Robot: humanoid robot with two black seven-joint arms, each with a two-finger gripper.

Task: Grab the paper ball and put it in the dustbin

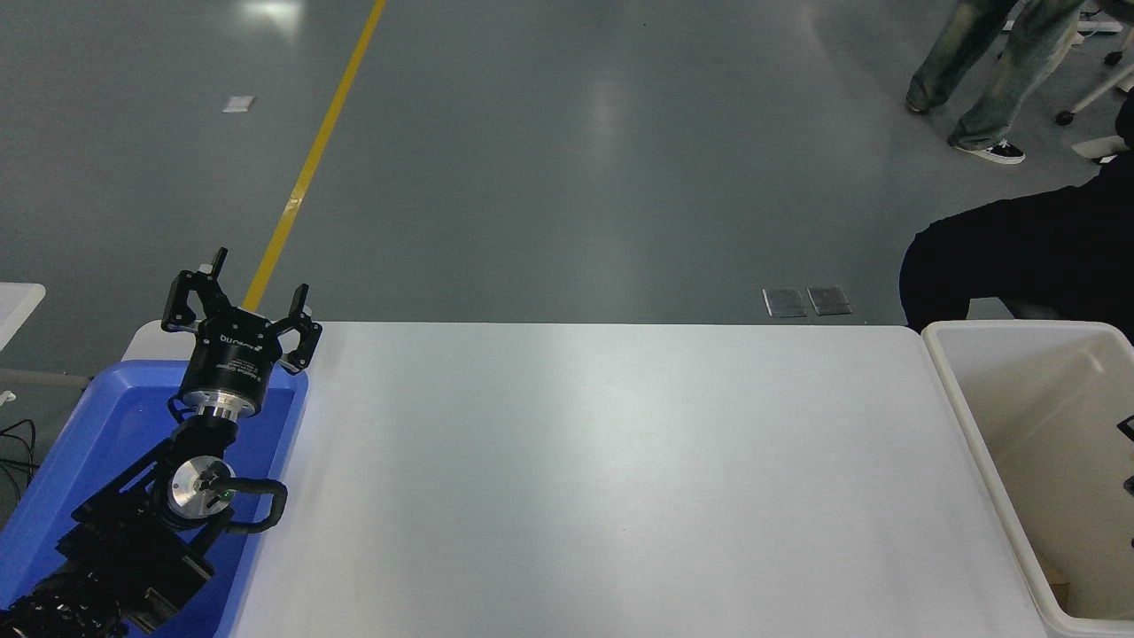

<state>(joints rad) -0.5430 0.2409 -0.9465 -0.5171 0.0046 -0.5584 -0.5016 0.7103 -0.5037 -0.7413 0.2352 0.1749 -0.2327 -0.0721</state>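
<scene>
The dustbin [961, 403] is a white-cream tub standing at the table's right end, partly cut off by the picture's edge. The paper ball is not in view. A small tan scrap [1059, 585] lies low in the dustbin near its front wall; I cannot tell what it is. Of my right gripper [1127, 427] only small black bits show at the right edge, over the dustbin's inside. My left gripper [239, 297] is parked at the lower left above the blue tray, open and empty.
A blue plastic tray [106, 425] sits on the white table [602, 478] at its left end, under my left arm. A person in black [1019, 257] crouches behind the dustbin. Another person's legs [983, 80] are on the floor at the top right.
</scene>
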